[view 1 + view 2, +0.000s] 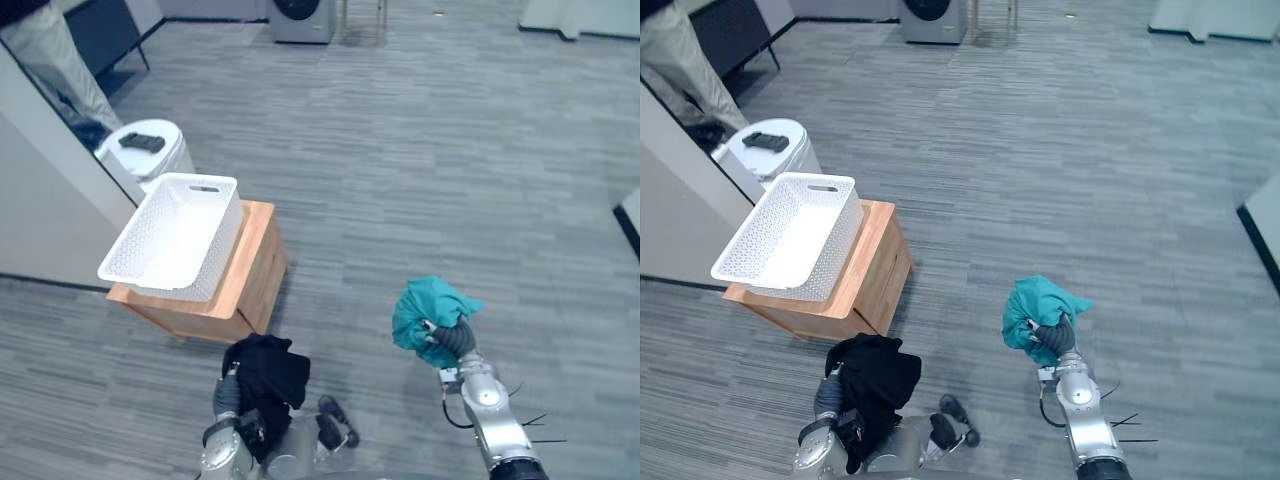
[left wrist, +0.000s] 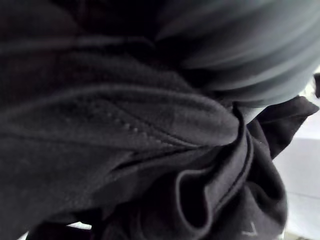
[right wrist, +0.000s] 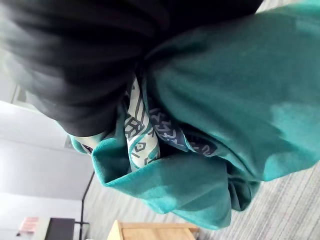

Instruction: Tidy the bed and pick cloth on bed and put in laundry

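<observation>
The right hand (image 1: pixel 452 338) clutches a bunched teal cloth (image 1: pixel 430 308), fingers curled into it. Its wrist view adds a white patterned lining (image 3: pixel 137 135) among the folds. The left hand (image 1: pixel 228 393) holds a black cloth (image 1: pixel 268 372), and I cannot tell how its fingers stand. Just ahead, a white basket (image 1: pixel 222 245) sits along a wooden cabinet's (image 1: pixel 258 250) left edge. Open floor (image 1: pixel 420 150) lies around the teal cloth.

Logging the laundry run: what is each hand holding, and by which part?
The right hand grips the teal cloth by its bunched near side. The black cloth hangs bunched from the left hand; where it is gripped is hidden.
</observation>
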You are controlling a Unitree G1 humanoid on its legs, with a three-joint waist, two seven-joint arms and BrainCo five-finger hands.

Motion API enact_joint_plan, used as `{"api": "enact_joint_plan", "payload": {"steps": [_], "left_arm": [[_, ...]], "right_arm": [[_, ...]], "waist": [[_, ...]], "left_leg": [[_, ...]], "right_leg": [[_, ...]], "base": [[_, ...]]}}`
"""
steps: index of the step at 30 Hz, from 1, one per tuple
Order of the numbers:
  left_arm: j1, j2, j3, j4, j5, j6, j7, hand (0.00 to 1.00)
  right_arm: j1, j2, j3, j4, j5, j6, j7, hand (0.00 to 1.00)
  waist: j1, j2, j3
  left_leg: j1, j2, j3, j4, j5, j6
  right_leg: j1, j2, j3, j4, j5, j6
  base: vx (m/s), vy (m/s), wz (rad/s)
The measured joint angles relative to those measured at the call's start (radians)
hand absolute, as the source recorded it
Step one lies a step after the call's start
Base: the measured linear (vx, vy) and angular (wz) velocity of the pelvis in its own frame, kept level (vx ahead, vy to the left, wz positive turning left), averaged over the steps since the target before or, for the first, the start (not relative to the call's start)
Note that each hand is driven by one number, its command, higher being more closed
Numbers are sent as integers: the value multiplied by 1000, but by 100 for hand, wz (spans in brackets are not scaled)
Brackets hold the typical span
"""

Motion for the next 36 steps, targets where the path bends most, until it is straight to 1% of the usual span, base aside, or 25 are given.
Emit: {"api": "enact_joint_plan", "payload": {"steps": [1, 3, 5, 7, 8, 9, 10, 12, 13, 14, 16, 17, 18, 19, 20, 21, 22, 23, 25, 26, 27, 30, 31, 34, 36], "left_arm": [[-5, 0, 4, -5, -2, 5, 2, 100], [-8, 5, -10, -12, -2, 11, 5, 100], [-4, 8, -37, -27, -1, 12, 7, 100], [-20, 33, -75, -45, 0, 1, 5, 100], [-30, 40, -78, -45, 0, 0, 4, 100], [-53, 56, -86, -43, 1, -3, 5, 100], [-79, 75, -96, -31, 7, -6, 5, 100], [-100, 95, -95, -8, 25, -9, 7, 100], [-105, 104, -95, -1, 34, -10, 7, 100], [-104, 130, -92, 4, 42, -12, 11, 100], [-79, 152, -72, 3, 45, -16, 21, 100], [-46, 158, -38, 2, 50, -25, 25, 100], [-35, 161, -9, 17, 58, -26, 25, 100], [-46, 138, -8, 37, 58, -23, 25, 100], [-42, 94, -6, 38, 58, -23, 24, 100], [-37, 56, -5, 44, 58, -20, 22, 100], [-31, 30, -8, 46, 58, -9, 20, 100], [-32, 24, -18, 45, 59, -7, 17, 100], [-42, 24, -45, 25, 81, -8, -8, 100], [-47, 25, -49, 18, 87, -10, -11, 100], [-54, 27, -61, 10, 92, -11, -18, 100], [-62, 46, -81, 10, 104, -10, -26, 100], [-58, 56, -93, 10, 108, -10, -25, 100], [-57, 80, -106, 12, 108, -8, -34, 100], [-50, 86, -109, 12, 107, -8, -40, 100]], "right_arm": [[-7, 22, -3, 1, -7, 0, 0, 100], [-6, 38, -2, 2, -14, 0, 1, 100], [-3, 39, -1, 5, -19, -1, 2, 100], [0, 45, 1, -3, -20, -11, 2, 100], [2, 45, -1, -3, -20, -13, 2, 100], [10, 46, -11, -4, -20, -16, 2, 100], [24, 48, -34, -5, -20, -18, 2, 100], [31, 54, -60, -5, -20, -17, 2, 100], [34, 58, -69, -6, -20, -17, 2, 100], [40, 68, -74, -10, -20, -16, 0, 100], [61, 71, -64, -46, -21, -12, 1, 100], [68, 71, -51, -78, -22, -12, 2, 100], [58, 61, -39, -98, -23, -19, 1, 100], [56, 47, -43, -114, -24, -22, -3, 100], [51, 10, -49, -135, -24, -23, -18, 100], [51, -14, -51, -157, -25, -23, -23, 100], [48, -22, -53, -169, -29, -23, -30, 100], [48, -21, -60, -185, -32, -23, -36, 100], [39, -27, -96, -260, -41, -29, -40, 100], [33, -29, -110, -273, -44, -29, -40, 100], [26, -33, -121, -282, -50, -31, -43, 100], [21, -29, -139, -316, -61, -30, -42, 100], [9, -30, -142, -324, -62, -30, -42, 100], [-42, -31, -133, -321, -63, -31, -42, 100], [-70, -34, -104, -296, -71, -32, -40, 100]], "waist": [[-9, -14, 1], [-31, -19, 2], [-38, -3, 4], [-58, 9, -6], [-61, 8, -7], [-61, 9, -7], [-58, 6, -7], [-57, 5, -3], [-57, -1, -1], [-57, -22, 8], [-55, -34, 4], [-55, -53, -12], [-59, -63, -25], [-74, -38, -23], [-86, 5, -9], [-81, 28, 3], [-79, 23, 7], [-79, 20, 8], [-83, 25, 5], [-84, 29, 3], [-87, 36, -2], [-92, -10, -4], [-110, -20, -9], [-107, -31, -9], [-105, -33, -10]], "left_leg": [[25, -27, -83, 6, -27, -1], [90, -82, -186, -16, -36, -3], [198, -125, -308, -74, -31, -23], [254, -149, -503, -125, -13, -57], [260, -150, -538, -133, -10, -62], [267, -154, -620, -137, -11, -79], [273, -158, -713, -132, -18, -97], [292, -157, -814, -118, -39, -133], [303, -156, -843, -113, -52, -152], [325, -152, -907, -90, -96, -189], [344, -118, -962, -22, -177, -211], [363, -77, -988, 17, -234, -249], [321, -37, -954, 139, -267, -297], [252, 12, -902, 254, -260, -297], [184, 110, -785, 400, -218, -287], [134, 184, -683, 483, -163, -292], [124, 206, -584, 481, -171, -303], [124, 198, -529, 458, -181, -316], [107, 137, -386, 311, -180, -327], [108, 121, -341, 233, -159, -318], [124, 115, -266, 133, -102, -210], [195, 27, -277, -47, -24, -216], [212, 10, -290, -82, -6, -209], [233, -3, -291, -120, 10, -202], [240, -7, -290, -130, 11, -203]], "right_leg": [[-100, -25, 22, 260, 91, 86], [-170, -73, 31, 492, 87, 100], [-201, -117, 26, 516, 39, 73], [-272, -157, 31, 311, -19, -6], [-289, -160, 59, 244, -19, -10], [-309, -164, 125, 69, -10, -6], [-328, -187, 214, -117, 42, -10], [-351, -221, 295, -267, 115, 21], [-348, -236, 310, -297, 128, 40], [-347, -264, 315, -318, 141, 48], [-335, -248, 329, -290, 150, 34], [-312, -200, 308, -265, 142, 29], [-305, -170, 290, -232, 195, 61], [-297, -145, 236, -206, 210, 48], [-256, -99, 181, -223, 208, 13], [-207, -73, 145, -261, 220, -31], [-157, -72, 120, -305, 239, -62], [-130, -76, 104, -334, 250, -75], [-77, -89, 48, -396, 259, -86], [-71, -89, 31, -403, 259, -86], [-65, -82, 8, -403, 259, -85], [-37, -124, -17, -417, 270, -71], [-33, -132, -35, -416, 277, -69], [-28, -136, -28, -416, 306, -49], [-24, -137, -27, -422, 319, -55]], "base": [[608, 237, 139], [535, 154, 202], [508, 92, 209], [447, -46, 233], [430, -131, 236], [410, -188, 213], [407, -216, 207], [369, -246, 164], [417, -332, 171], [403, -410, 149], [485, -551, 128], [519, -561, 102], [579, -655, 126], [362, -420, 126], [417, -497, 111], [413, -411, 88], [466, -403, 61], [419, -283, 58], [305, -151, 51], [165, -53, 49], [186, -27, 43], [147, 28, 44], [119, 91, 51], [80, 94, 15], [19, 70, 2]]}}
